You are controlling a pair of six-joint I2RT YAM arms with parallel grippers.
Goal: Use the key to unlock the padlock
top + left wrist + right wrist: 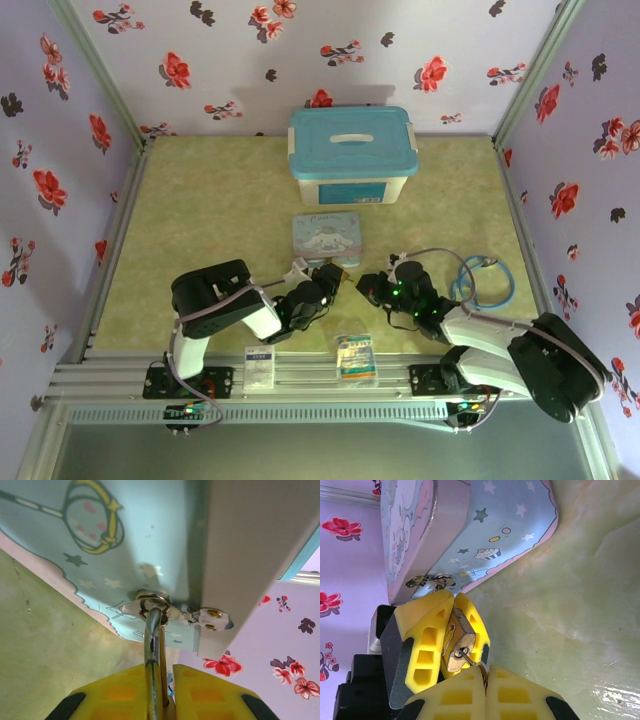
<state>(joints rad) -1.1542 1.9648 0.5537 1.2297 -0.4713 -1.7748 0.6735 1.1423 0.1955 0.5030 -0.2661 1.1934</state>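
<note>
Brass-gold metal shows between two yellow fingers (pixel 422 630) at the near edge of the cartoon tin (pixel 505 525): this is the padlock (pixel 456 639). It hangs by its silver-grey shackle (pixel 151 630), which passes through the small metal hasp (pixel 155 602) on the tin's front side. The left gripper (pixel 161 680) is closed nearly all the way around the padlock. One finger presses each flat side of the brass body, and the fingertips point toward the tin. In the left wrist view the shackle rises from between those fingers up into the hasp ring.

The right gripper (pixel 485 672) meets the padlock from the side away from the tin, its fingertips pressed fully together on the key (pixel 466 655). Just a thin silvery shaft shows, running from the fingertips to the keyhole in the padlock's end face. How deep it sits I cannot tell, nor whether the shackle has sprung.

From above, both grippers sit just beside the tin's near edge, almost touching each other. The tin lies on the pale green table (pixel 580 605). Beyond the tin stands a white storage box (pixel 352 150) with a blue lid. On the tin's near side, well apart from it, lie two flat printed packets (pixel 262 365) (pixel 355 357). To the tin's right lies a coiled blue cable (pixel 480 282).
</note>
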